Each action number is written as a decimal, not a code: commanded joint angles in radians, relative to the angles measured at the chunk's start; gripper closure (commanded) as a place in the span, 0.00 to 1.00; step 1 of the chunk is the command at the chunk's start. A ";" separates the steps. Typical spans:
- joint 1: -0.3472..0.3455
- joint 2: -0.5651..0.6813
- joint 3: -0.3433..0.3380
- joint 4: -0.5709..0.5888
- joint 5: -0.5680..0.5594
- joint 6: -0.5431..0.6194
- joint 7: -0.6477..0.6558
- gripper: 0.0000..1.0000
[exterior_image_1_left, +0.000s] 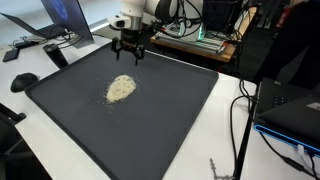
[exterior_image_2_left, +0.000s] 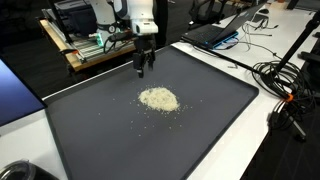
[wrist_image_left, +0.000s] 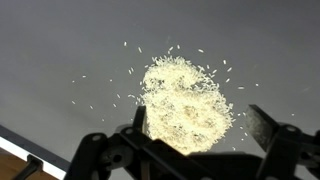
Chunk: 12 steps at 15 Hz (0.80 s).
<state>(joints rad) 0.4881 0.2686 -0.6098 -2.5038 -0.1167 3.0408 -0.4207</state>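
Rice (exterior_image_1_left: 121, 88) is lying in a loose heap near the middle of the dark mat (exterior_image_1_left: 180, 120) on the white counter (exterior_image_1_left: 226, 135), with stray grains scattered around it. The gripper (exterior_image_1_left: 129, 58) is hovering above the mat's far side, apart from the heap, its jaws standing wide open and holding nothing.

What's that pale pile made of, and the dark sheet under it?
Small pale heap of loose grains: looks like uncooked rice, dull off-white, with slim single grains scattered round it. Large dark grey flat mat: probably rubber or foam, matte, no glare.
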 joint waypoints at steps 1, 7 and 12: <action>0.218 0.057 -0.171 0.039 -0.106 -0.052 0.148 0.00; 0.480 0.096 -0.324 0.063 -0.171 -0.165 0.273 0.00; 0.623 0.091 -0.401 0.090 -0.202 -0.281 0.291 0.00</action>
<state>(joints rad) 1.0438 0.3630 -0.9638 -2.4398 -0.2778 2.8390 -0.1532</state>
